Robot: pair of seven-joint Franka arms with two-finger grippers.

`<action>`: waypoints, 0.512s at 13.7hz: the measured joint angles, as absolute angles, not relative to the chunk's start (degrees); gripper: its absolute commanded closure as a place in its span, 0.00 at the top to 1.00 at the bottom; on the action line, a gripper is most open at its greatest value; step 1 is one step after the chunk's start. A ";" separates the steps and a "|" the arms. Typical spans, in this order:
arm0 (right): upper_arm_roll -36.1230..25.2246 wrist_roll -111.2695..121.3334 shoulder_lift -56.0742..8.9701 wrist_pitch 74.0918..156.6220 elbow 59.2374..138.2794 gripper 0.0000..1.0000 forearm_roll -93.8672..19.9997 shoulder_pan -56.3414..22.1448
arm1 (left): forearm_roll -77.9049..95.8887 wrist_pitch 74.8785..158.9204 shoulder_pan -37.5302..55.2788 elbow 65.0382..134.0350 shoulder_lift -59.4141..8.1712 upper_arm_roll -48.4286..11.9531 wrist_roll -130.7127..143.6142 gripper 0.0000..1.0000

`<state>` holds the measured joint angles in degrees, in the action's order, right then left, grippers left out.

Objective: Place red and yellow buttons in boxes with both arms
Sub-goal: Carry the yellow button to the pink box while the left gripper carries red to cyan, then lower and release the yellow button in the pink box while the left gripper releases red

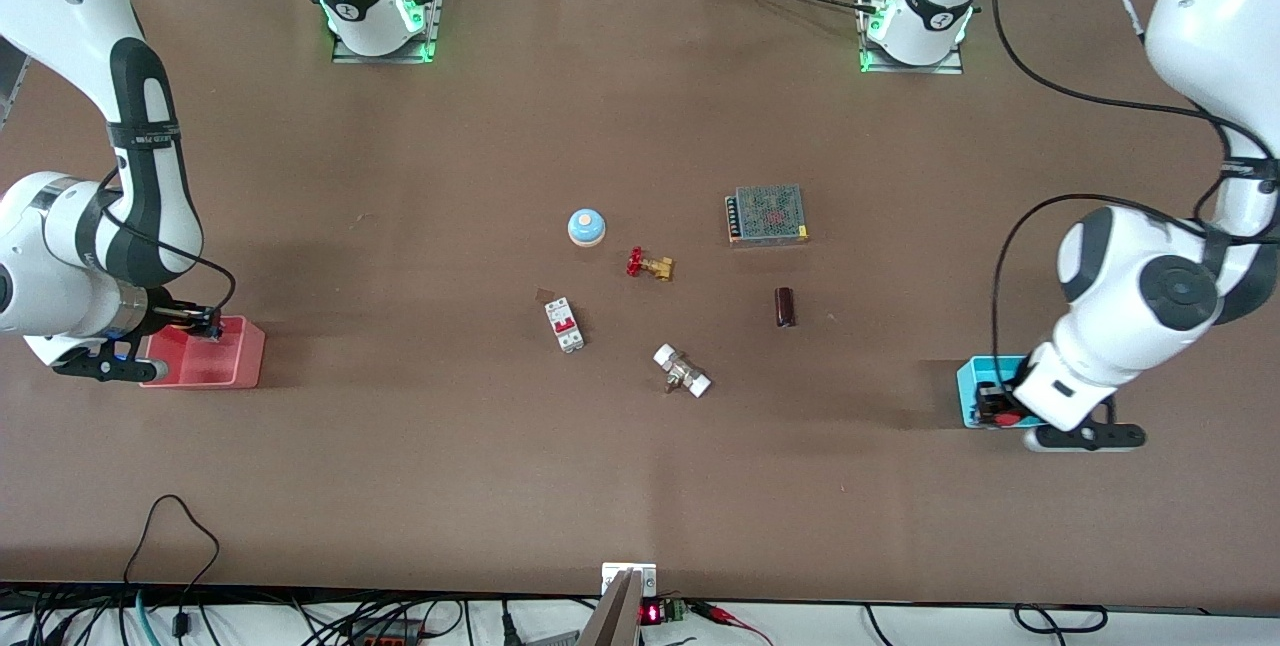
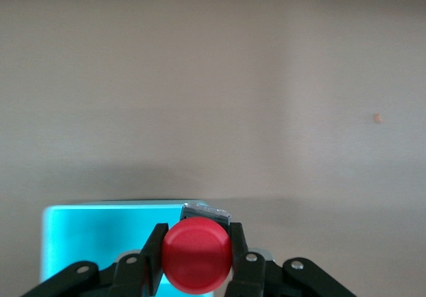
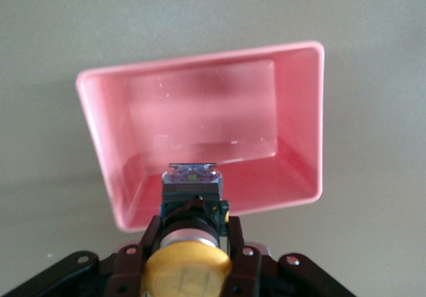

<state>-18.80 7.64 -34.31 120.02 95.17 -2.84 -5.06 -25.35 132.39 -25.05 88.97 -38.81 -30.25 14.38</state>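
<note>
Left end effector (image 2: 197, 257): clenched on the red button (image 2: 198, 256). The red cap is seen pinched between the two black fingers (image 2: 154, 257), cap turned toward the wrist camera. The end effector is held over the cyan box (image 1: 975, 391), which sits on the desk (image 1: 640, 486) toward the left arm's end. In the front view the red cap (image 1: 1005, 416) shows just inside the box outline, at about 6 o'clock from the box centre. In the left wrist view the cyan box (image 2: 100, 234) is seen directly under the button; whether the button touches the box floor cannot be told.

Right end effector (image 3: 188, 260): clenched on the yellow button (image 3: 188, 267). The orange-yellow cap faces the wrist camera, the black base (image 3: 192, 194) points down into the pink-red box (image 3: 200, 130). The button is held above the box opening, near one wall. In the front view the right end effector (image 1: 205, 321) is seen at the 12 o'clock edge of the pink-red box (image 1: 215, 366), toward the right arm's end of the desk.

Other items, mid-desk, well apart from both boxes, none touched:
- blue-domed button (image 1: 586, 227)
- brass valve (image 1: 651, 265), at about 4 o'clock from the blue-domed button
- circuit breaker (image 1: 564, 324)
- white-ended fitting (image 1: 682, 371)
- small dark block (image 1: 785, 306)
- meshed power supply (image 1: 767, 214), at about 12 o'clock from the dark block
</note>
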 measured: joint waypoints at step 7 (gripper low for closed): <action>-18.78 8.90 -37.10 121.38 93.85 0.36 -2.86 -4.62 | -24.97 131.87 -29.89 92.92 -39.56 -30.23 9.41 0.23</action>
